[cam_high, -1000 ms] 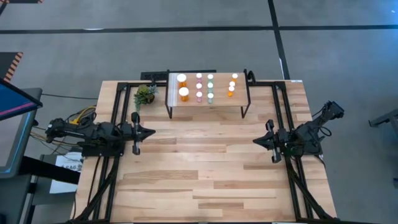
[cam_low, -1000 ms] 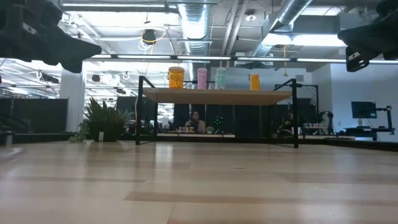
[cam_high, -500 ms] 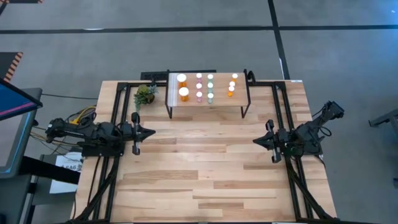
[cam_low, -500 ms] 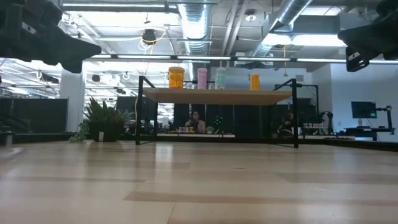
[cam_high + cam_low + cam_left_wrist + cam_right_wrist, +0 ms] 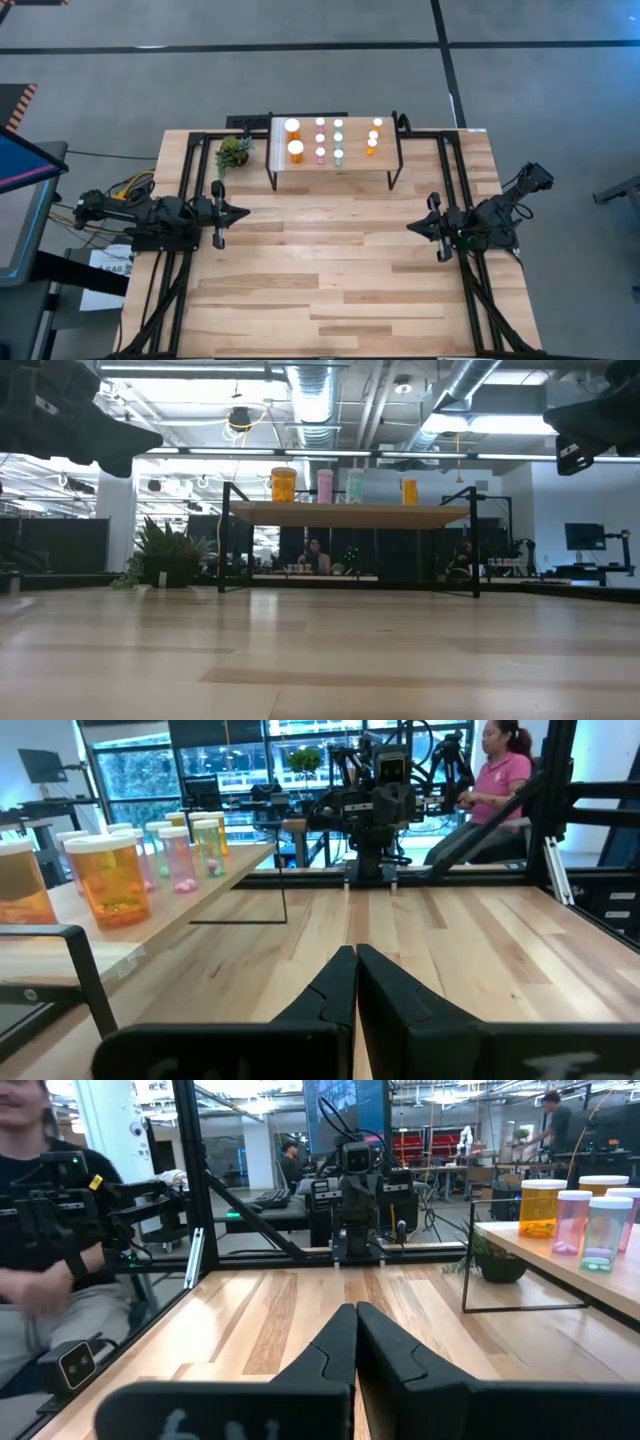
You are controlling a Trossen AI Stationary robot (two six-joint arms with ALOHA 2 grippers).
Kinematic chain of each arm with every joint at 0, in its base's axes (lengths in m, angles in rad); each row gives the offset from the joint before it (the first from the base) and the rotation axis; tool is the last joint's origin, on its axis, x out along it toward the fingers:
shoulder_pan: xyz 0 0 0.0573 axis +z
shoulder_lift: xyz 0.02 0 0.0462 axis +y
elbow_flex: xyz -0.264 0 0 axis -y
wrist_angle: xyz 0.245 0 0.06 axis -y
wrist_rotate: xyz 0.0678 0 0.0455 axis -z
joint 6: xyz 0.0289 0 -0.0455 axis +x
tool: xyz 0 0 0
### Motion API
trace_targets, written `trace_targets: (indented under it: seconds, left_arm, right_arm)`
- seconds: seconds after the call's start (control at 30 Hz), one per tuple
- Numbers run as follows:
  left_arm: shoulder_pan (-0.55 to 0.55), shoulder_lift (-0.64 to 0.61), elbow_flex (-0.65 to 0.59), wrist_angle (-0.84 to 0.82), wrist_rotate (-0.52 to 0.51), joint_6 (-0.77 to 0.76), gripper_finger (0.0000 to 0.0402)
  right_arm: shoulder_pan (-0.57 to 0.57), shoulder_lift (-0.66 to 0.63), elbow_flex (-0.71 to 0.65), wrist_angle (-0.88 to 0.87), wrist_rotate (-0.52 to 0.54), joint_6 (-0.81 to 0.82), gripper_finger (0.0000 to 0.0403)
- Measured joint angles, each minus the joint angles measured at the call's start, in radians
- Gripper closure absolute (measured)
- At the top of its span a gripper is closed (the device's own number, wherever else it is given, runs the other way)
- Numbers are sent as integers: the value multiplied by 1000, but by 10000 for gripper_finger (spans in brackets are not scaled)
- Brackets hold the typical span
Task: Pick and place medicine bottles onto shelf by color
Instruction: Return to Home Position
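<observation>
Light wood-plank desk [image 5: 330,290] on grey concrete floor; open workshop beyond, ducts overhead. Left claw [image 5: 243,212] and right claw [image 5: 411,228] pinched closed, holding nothing, facing each other across desk. Shelf [image 5: 350,176] at far edge, between claws. Medicine bottles [image 5: 296,150] stand on it in rows: big orange, pink, teal, small orange. Potted plant [image 5: 233,153] near left claw, beside shelf.

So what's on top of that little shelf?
On the shelf: two big orange bottles at one end, pink bottles and teal bottles mid-shelf, small orange bottles at the other. Seen level, front bottles cover those behind.
</observation>
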Motion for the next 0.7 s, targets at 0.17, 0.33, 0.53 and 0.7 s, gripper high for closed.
trace_targets:
  seconds: [0.17, 0.33, 0.53, 0.7]
  left_arm:
    - [0, 0, 0, 0, 0, 3, 401]
    - [0, 0, 0, 0, 0, 8, 401]
    - [0, 0, 0, 0, 0, -1, 401]
    - [0, 0, 0, 0, 0, 3, 401]
  right_arm:
    - [0, 0, 0, 0, 0, 0, 374]
    - [0, 0, 0, 0, 0, 0, 375]
    - [0, 0, 0, 0, 0, 0, 374]
    - [0, 0, 0, 0, 0, 0, 374]
